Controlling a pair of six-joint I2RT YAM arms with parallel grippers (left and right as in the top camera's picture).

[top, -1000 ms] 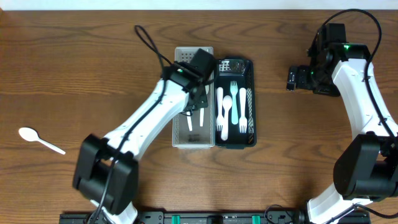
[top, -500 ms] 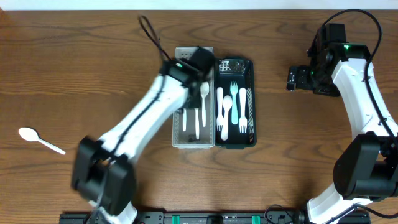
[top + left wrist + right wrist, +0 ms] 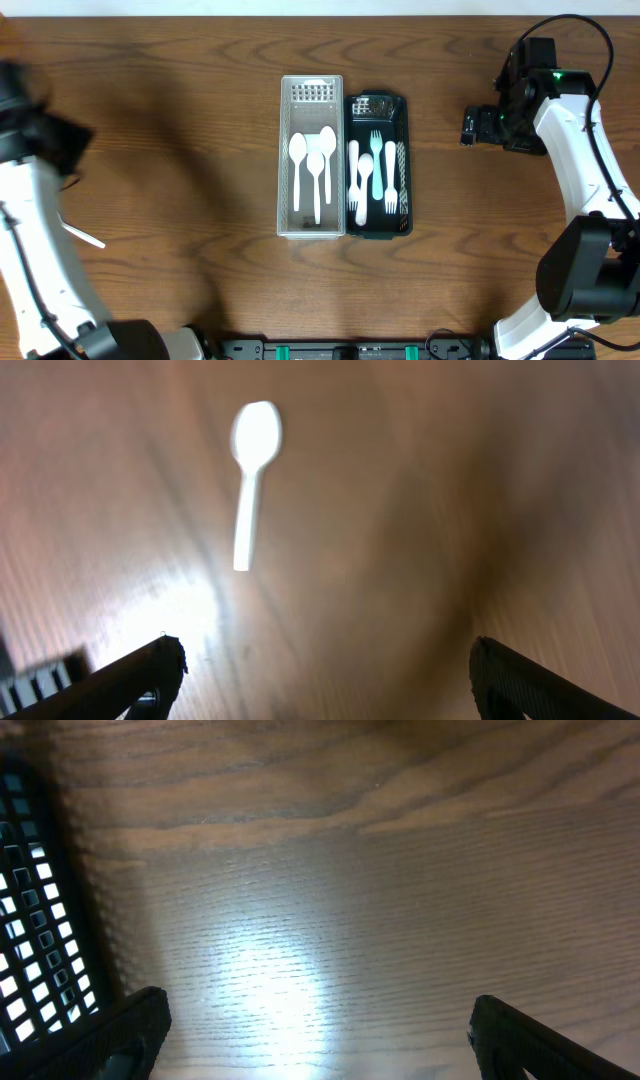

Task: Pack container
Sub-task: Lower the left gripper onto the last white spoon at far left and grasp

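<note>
Now the loose spoon (image 3: 250, 480) at nine o'clock is apparently targeted; the left hand (image 3: 325, 660), spread wide and empty, must be lowered astride its handle.

Overhead: left arm (image 3: 35, 240) blurred, cut by left edge, hides bowl of loose spoon (image 3: 90, 239). Left wrist view smeared. Right wrist: black tray (image 3: 75, 895) cropped at left edge.

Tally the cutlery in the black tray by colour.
White cutlery: 3
Teal cutlery: 1
Total in the black tray: 4
</note>
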